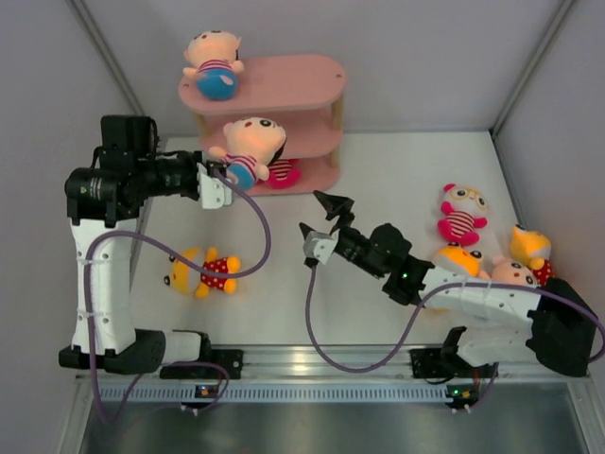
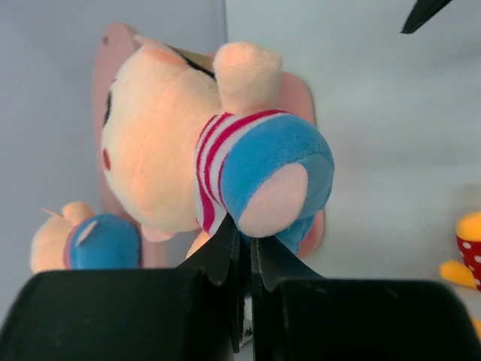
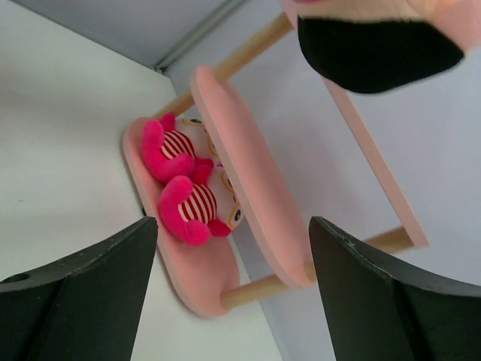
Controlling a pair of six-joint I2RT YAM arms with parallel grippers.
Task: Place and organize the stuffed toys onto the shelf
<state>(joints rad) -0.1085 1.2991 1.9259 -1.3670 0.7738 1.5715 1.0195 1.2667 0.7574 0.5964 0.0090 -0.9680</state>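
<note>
Pinching the blue bottom of a peach-headed striped doll (image 2: 173, 150) in the left end effector (image 2: 245, 252), jaws shut tight on the plush. Gripping low, probably to leave the big head free and upright for seating. Carrying that doll through the air in front of the pink shelf (image 1: 302, 76). Still clear of the boards, so not calling it landed.

Hovering the right end effector (image 1: 319, 218) just in front of the shelf, jaws spread wide and gripping nothing. Facing two pink-white striped dolls (image 3: 184, 188) lying side by side on the bottom tier.

Sorting like with like, apparently: another peach-headed doll (image 1: 213, 64) sitting at the top tier's left end.

Lying on the desk (image 1: 397, 170): a yellow polka-dot doll (image 1: 203, 271) near the left arm, and beside the right arm a pink-white doll (image 1: 461, 216), two yellow dolls (image 1: 529, 248) and one more peach head (image 1: 510, 272). Judging roughly a third of the dolls shelved.
</note>
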